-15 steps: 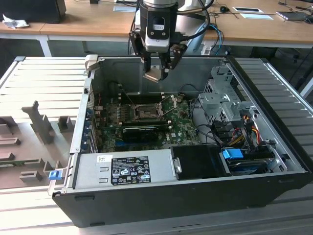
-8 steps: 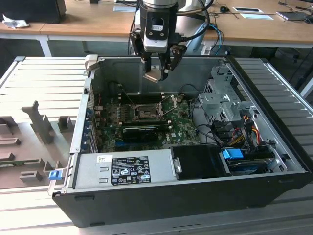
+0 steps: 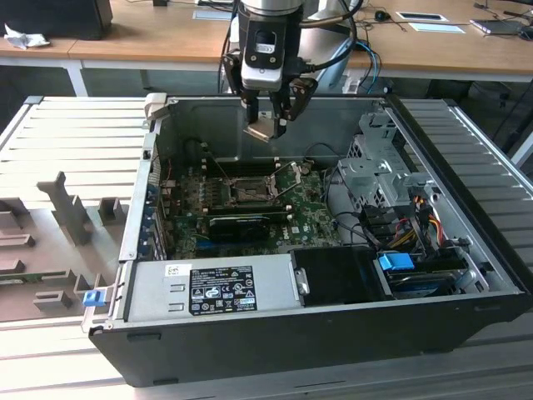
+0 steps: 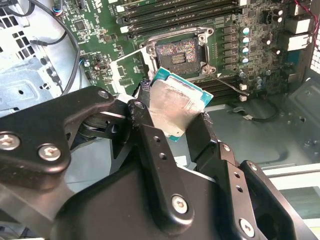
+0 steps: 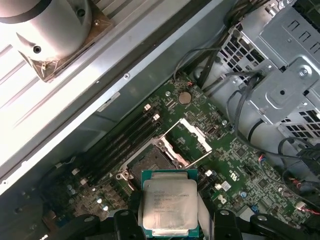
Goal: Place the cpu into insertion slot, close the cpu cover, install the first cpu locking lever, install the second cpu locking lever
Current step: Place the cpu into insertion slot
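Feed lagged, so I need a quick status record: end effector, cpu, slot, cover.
end effector: shut on cpu, up over the open case
cpu: gripped by two opposite edges, metal top showing in both wrist views, not touching the board
slot: empty, contacts exposed
cover: swung up, open
task state: cpu not yet seated
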Motion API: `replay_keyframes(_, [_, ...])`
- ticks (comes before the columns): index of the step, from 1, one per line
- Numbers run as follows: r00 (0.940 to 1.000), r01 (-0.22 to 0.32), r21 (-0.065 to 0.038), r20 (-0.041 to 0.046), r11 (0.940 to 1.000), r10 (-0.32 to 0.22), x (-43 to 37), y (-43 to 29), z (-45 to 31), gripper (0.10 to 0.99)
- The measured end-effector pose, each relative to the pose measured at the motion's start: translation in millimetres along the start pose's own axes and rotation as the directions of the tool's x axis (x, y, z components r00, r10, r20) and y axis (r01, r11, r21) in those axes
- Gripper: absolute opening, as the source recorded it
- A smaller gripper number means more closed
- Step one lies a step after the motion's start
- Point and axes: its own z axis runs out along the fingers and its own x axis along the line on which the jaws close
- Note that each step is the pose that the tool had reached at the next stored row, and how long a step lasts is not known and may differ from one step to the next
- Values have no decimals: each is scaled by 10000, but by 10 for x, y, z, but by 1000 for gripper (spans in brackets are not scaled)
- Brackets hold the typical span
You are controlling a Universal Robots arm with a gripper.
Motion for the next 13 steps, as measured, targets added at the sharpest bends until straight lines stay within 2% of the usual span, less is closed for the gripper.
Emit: replay_keyframes(13, [9973,-725,-17,64,9974,725,0,-2,18,529])
